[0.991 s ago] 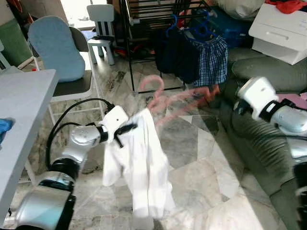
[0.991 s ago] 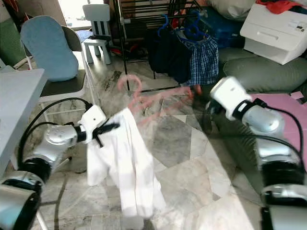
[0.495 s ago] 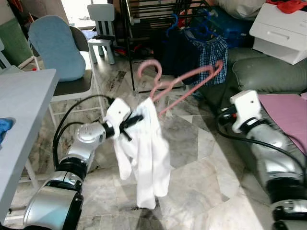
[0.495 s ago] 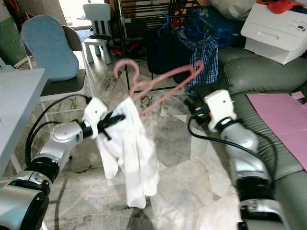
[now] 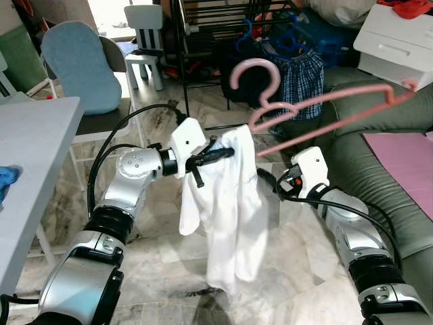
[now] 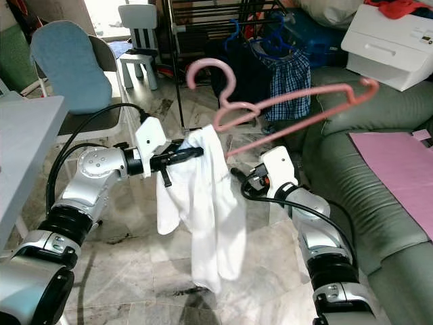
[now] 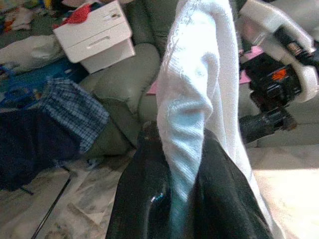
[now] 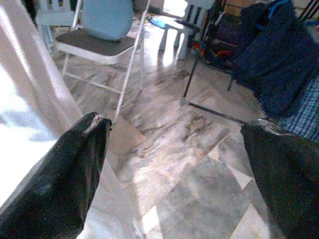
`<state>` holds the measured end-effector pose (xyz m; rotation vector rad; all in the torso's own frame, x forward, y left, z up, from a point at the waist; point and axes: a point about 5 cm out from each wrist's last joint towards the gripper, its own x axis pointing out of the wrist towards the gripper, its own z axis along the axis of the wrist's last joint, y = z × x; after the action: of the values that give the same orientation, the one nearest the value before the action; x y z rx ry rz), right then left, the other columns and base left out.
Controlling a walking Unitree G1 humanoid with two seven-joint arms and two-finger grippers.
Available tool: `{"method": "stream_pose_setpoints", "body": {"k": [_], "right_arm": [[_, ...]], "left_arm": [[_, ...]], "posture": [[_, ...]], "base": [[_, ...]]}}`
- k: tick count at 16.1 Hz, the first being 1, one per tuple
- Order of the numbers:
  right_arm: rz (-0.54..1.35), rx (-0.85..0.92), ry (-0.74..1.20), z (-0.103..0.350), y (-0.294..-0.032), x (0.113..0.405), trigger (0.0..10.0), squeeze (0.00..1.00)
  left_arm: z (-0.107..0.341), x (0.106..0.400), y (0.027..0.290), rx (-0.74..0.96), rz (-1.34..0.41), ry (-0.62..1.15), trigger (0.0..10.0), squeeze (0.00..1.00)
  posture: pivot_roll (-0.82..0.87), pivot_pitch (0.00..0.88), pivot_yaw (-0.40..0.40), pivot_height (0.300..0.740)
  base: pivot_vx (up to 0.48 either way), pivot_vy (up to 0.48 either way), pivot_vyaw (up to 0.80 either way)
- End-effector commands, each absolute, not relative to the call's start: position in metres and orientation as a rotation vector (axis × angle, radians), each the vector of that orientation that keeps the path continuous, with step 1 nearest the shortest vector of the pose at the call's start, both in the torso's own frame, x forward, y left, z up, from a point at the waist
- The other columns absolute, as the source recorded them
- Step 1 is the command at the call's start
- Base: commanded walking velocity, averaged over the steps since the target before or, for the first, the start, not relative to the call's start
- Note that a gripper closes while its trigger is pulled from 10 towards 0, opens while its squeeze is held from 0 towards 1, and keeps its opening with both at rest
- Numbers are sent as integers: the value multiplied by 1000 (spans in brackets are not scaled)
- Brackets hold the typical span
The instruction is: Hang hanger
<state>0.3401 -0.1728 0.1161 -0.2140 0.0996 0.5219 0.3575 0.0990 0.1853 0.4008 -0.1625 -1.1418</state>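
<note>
A pink plastic hanger [image 5: 325, 112] sticks up out of a white garment [image 5: 226, 210], its hook [image 5: 254, 71] uppermost and its long bar slanting up towards the sofa. My left gripper [image 5: 218, 153] is shut on the top of the garment where the hanger enters it; the left wrist view shows cloth [image 7: 199, 89] pinched between the black fingers [image 7: 144, 199]. My right gripper [image 5: 267, 181] is low beside the hanging cloth, open, with nothing between its fingers [image 8: 55, 174]. It is apart from the hanger.
A black clothes rack [image 5: 181, 61] stands behind, with dark and plaid clothes [image 5: 301, 71] on blue hangers. A green sofa [image 5: 379, 115] with a pink mat [image 5: 406, 162] and a white box [image 5: 396, 40] is on the right. On the left are a grey table [image 5: 27, 156] and a blue-cushioned chair [image 5: 81, 68].
My left gripper has lifted the garment and hanger higher and to the right. The hanger's bar has swung upward. The right gripper has let go of the hanger, dropped low and come in beside the cloth.
</note>
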Motion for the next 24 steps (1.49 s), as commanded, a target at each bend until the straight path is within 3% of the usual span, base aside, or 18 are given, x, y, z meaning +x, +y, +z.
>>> {"method": "stream_pose_setpoints", "body": {"k": [1,8,14,18,22,23,24], "right_arm": [[566,-190,116,114,-168,337,10000,0],[879,-150,189,106,-158,306,10000,0],[720,-200,222,100,-154,325,10000,0],[697,-192,282,88,-143,330,10000,0],[604,-220,392,66,-160,328,10000,0],[573,-226,413,63,-169,326,3725,0],[540,-227,425,61,-178,325,1412,0]], "left_arm": [[200,359,98,451,-1158,-215,0,0],[196,356,93,534,-1208,-205,0,0],[224,347,79,528,-1262,-321,0,0],[256,340,67,427,-1261,-432,0,0],[287,337,67,276,-1231,-500,0,0],[284,341,72,311,-1205,-487,0,0],[281,345,78,335,-1181,-470,0,0]], "posture": [[-159,0,44,740],[-167,0,51,740],[-159,0,48,740],[-149,0,39,740],[-148,0,34,740],[-149,0,33,740],[-153,0,35,740]], "base": [[0,0,0],[0,0,0],[0,0,0],[0,0,0],[0,0,0],[0,0,0],[0,0,0]]}}
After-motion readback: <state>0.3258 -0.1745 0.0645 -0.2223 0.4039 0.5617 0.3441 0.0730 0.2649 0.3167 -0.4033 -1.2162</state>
